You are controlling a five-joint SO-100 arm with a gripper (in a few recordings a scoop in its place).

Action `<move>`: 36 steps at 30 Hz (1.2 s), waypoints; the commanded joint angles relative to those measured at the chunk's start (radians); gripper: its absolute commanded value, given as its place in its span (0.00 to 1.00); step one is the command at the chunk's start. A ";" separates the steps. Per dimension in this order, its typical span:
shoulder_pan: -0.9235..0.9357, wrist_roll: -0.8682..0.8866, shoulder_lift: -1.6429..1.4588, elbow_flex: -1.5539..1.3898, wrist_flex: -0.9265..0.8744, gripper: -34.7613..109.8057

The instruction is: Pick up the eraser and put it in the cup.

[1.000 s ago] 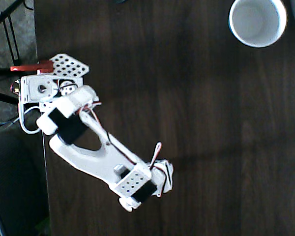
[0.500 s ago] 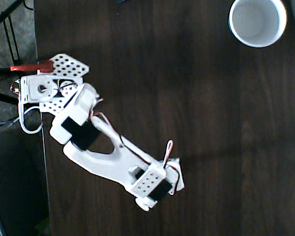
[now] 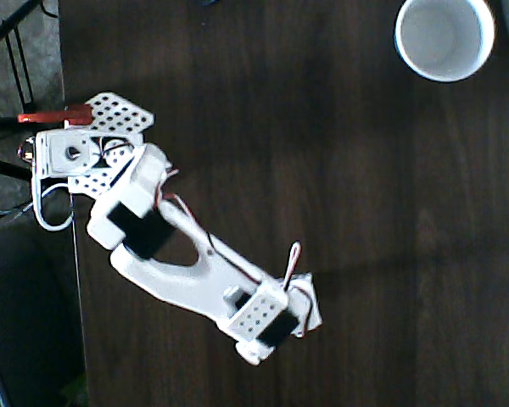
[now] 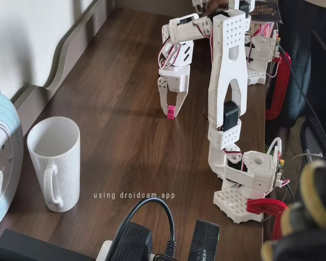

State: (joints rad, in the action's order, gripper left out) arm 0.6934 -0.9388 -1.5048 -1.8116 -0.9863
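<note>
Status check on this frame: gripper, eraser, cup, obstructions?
Gripper shut on eraser, at or just above the table. Cup upright, empty, off to the left. Open tabletop between them.

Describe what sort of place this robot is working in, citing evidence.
Probably a home desk or hobby workspace: a dark wooden table, a white ceramic cup, and a black power adapter beside the small white arm, whose gripper holds a tiny pink eraser.

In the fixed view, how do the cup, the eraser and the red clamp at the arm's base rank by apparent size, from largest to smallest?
1. The cup, clearly largest, though it also stands nearer the camera.
2. The red clamp, smaller.
3. The eraser, a tiny pink block between the tips of the gripper, smallest, and farthest from the camera.
</note>
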 commanded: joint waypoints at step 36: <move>-1.032 -0.196 -0.258 0.453 0.135 0.24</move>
State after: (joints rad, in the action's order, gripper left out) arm -0.3451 -1.1397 -1.7503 -1.3929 -0.9035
